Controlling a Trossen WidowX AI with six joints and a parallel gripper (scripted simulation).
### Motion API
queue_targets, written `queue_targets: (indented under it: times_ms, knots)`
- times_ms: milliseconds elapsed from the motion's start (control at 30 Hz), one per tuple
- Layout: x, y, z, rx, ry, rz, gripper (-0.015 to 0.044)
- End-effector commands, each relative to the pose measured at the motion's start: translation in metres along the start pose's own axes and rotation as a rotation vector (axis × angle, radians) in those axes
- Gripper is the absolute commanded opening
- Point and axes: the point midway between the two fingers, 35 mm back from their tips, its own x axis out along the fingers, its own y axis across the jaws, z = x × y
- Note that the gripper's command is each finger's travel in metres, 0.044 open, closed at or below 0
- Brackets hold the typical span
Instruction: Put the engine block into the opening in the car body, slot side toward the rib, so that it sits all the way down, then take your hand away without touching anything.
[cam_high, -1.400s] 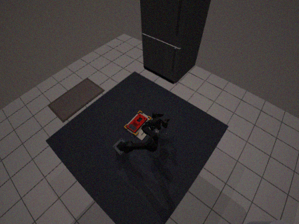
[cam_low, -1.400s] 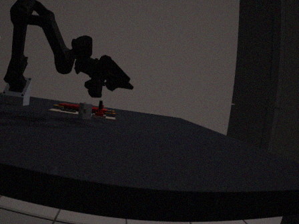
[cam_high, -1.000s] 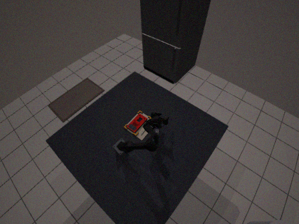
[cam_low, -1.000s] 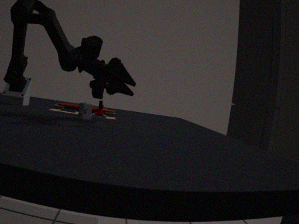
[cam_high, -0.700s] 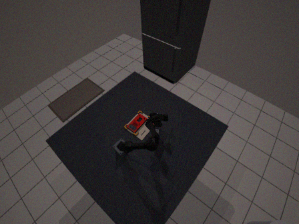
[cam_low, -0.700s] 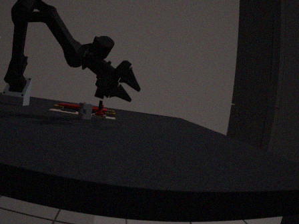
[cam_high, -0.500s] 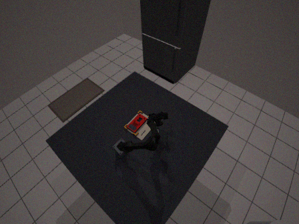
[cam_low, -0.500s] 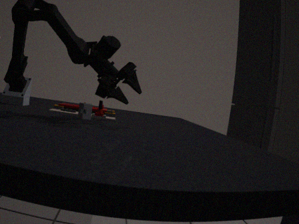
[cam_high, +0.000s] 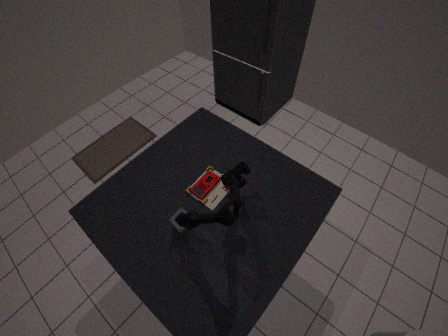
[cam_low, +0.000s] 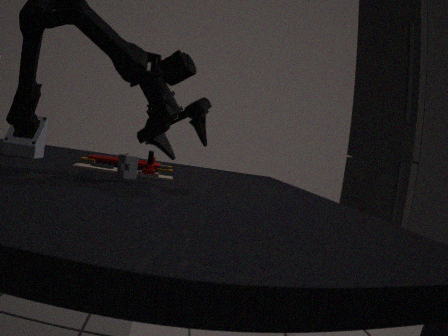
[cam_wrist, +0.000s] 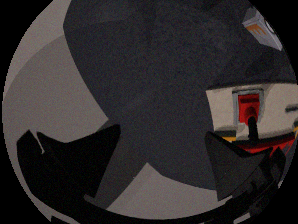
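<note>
The red car body (cam_high: 202, 184) (cam_low: 102, 158) lies flat on a white board (cam_high: 214, 199) (cam_low: 92, 165) (cam_wrist: 222, 106) on the dark mat. A small light grey block (cam_low: 128, 166), which I take for the engine block, stands at the board's near edge in the exterior view. A short dark post (cam_low: 150, 157) (cam_wrist: 253, 125) rises beside red parts at the board's end. My gripper (cam_high: 232, 178) (cam_low: 187, 146) (cam_wrist: 165, 133) is open and empty. It hangs in the air above and just past that end of the board and touches nothing.
The arm's base (cam_high: 179, 220) (cam_low: 26, 137) stands on the dark mat (cam_high: 280, 200) close to the board. A tall dark fridge (cam_high: 257, 55) (cam_low: 395, 110) stands beyond the mat. A brown floor mat (cam_high: 114, 148) lies to the left on the tiles.
</note>
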Motion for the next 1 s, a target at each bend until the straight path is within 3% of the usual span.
queue_targets:
  times_ms: [0, 967]
  knots:
    - [-0.005, -0.003, 0.003, -0.106, -0.025, -0.066, 0.0440]
    - [-0.089, -0.024, 0.059, -0.938, -0.090, -0.582, 0.0440]
